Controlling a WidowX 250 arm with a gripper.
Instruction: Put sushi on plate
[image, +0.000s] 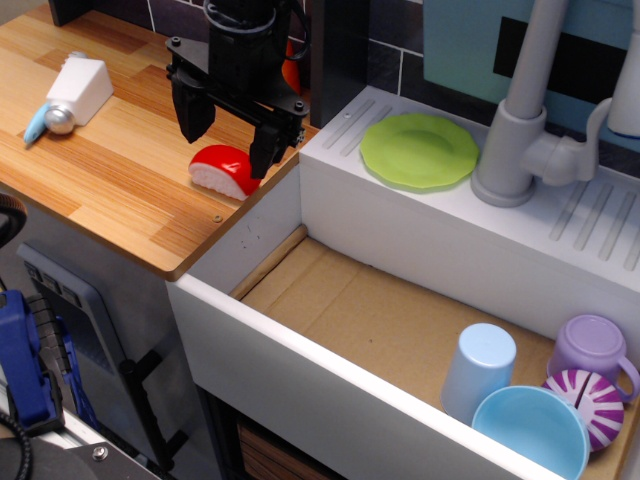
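Jaws of the black gripper are seen spread apart, pointing down over the wooden bench, with nothing held between them. One finger is seen at the left, clear of the sushi; the other is seen at the right, just at the sushi's upper right edge, though contact cannot be judged from this view. The sushi is lying on the bench below the opened jaws, its red top uppermost and its white base turned toward the front edge of the bench, close to the corner where the bench meets the white sink unit.

The plate is found on the raised white ledge behind the sink basin, well apart from the sushi and just left of the grey faucet. Nothing is resting on it.

Inside the basin, on a brown cardboard-coloured floor, a light-blue cup is seen lying mouth down, with a light-blue bowl just beside it at the front right. A purple mug and a purple-and-white striped object are packed against the bowl at the far right corner.

At the far left of the bench, a small white block-shaped item is seen with a silver ball-like end, and a pale blue object is lying next to it.
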